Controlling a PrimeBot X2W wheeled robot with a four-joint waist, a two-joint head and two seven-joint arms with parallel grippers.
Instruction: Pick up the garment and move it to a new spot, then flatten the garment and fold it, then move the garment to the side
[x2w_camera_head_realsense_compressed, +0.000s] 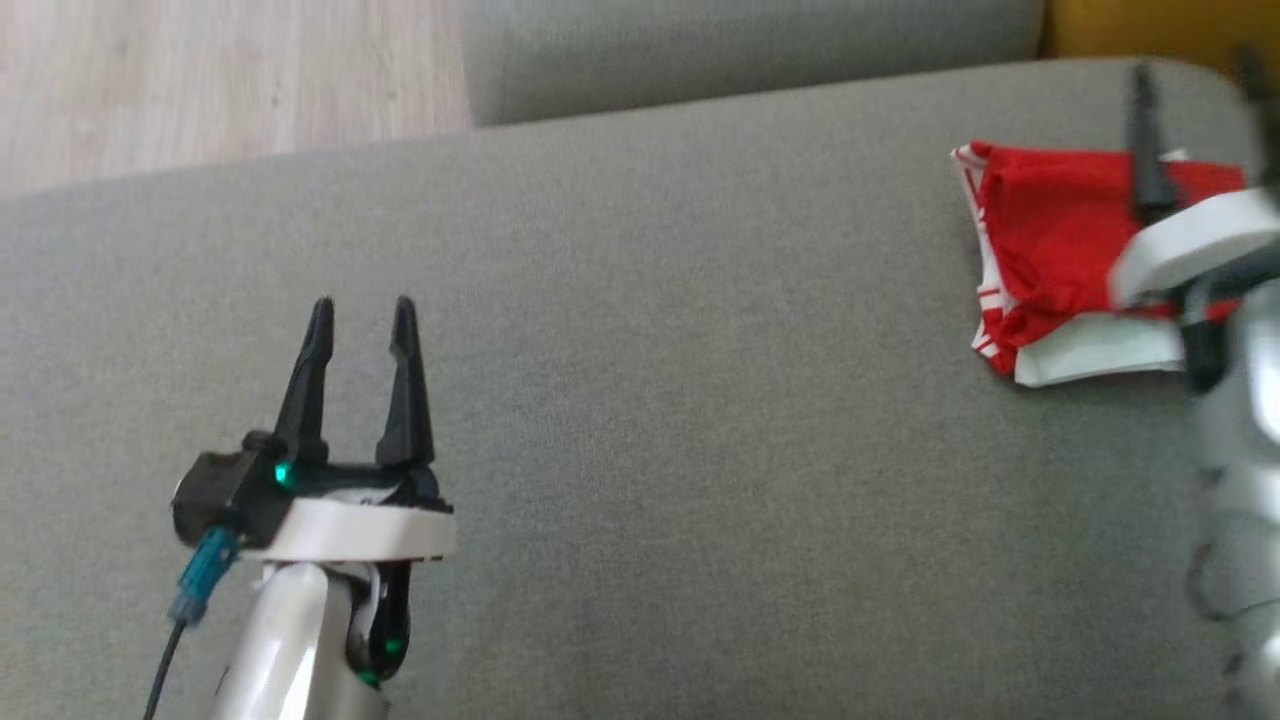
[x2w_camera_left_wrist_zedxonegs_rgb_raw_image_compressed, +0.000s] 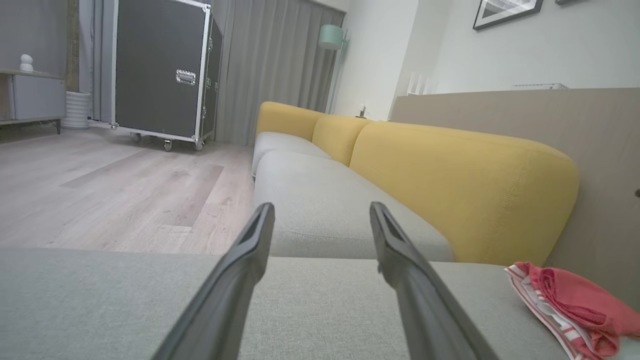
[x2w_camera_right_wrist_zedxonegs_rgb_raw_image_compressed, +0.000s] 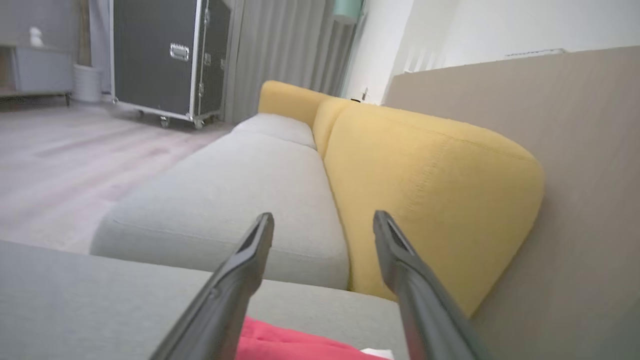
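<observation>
Both empty, spread wide | left gripper (x2w_camera_head_realsense_compressed: 363, 305) idle at 8 o'clock | right gripper (x2w_camera_right_wrist_zedxonegs_rgb_raw_image_compressed: 322, 217) above folded garment (x2w_camera_head_realsense_compressed: 1050, 230) at 2 o'clock | garment parked aside, judged final placement

Soft even daylight, faint shadows, head view slightly soft, right arm (x2w_camera_head_realsense_compressed: 1240, 450) smeared by motion blur at the cushion's (x2w_camera_head_realsense_compressed: 640, 400) right edge, right wrist view slightly soft, wide-angle bowing in wrist views.

The garment (x2w_camera_head_realsense_compressed: 1050, 230) is red with white-striped trim, the cushion (x2w_camera_head_realsense_compressed: 650, 400) grey, the backrest (x2w_camera_left_wrist_zedxonegs_rgb_raw_image_compressed: 465, 185) yellow.
</observation>
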